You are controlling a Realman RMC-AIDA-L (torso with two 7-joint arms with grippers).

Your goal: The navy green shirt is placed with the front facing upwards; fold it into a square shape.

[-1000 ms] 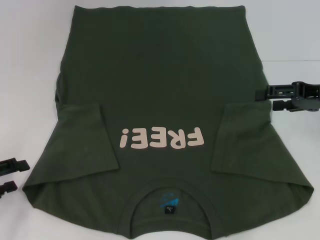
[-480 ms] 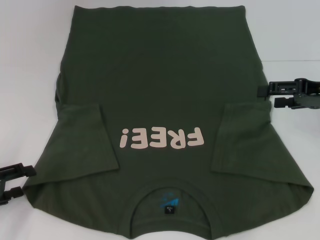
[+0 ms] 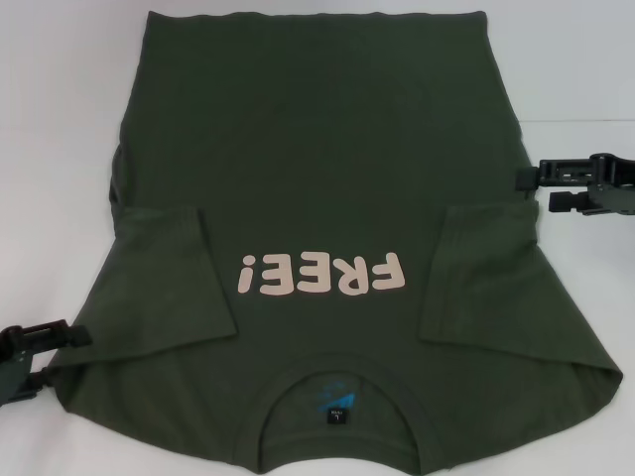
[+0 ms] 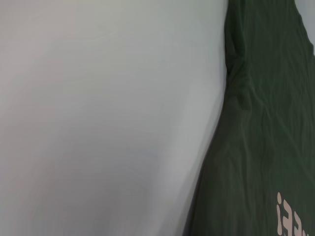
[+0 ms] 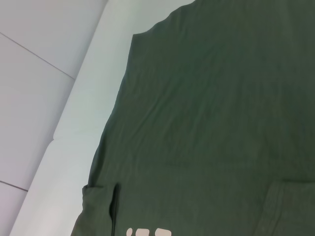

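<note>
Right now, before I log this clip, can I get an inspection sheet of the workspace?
Surface: white table, bare around the garment.
Job's things: navy green shirt lies flat, front up, both sleeves folded inward, collar nearest the robot, pink FREE! lettering showing.
Clutter: nothing seen.
Grippers: left tool open at the shirt's near left corner; right tool open at the shirt's right side edge.
Cables: nothing seen.
Surroundings: pale panel with seams beyond the table edge in the right wrist view.

Bright even overhead light, soft faint shadows, wrist views slightly blurred
</note>
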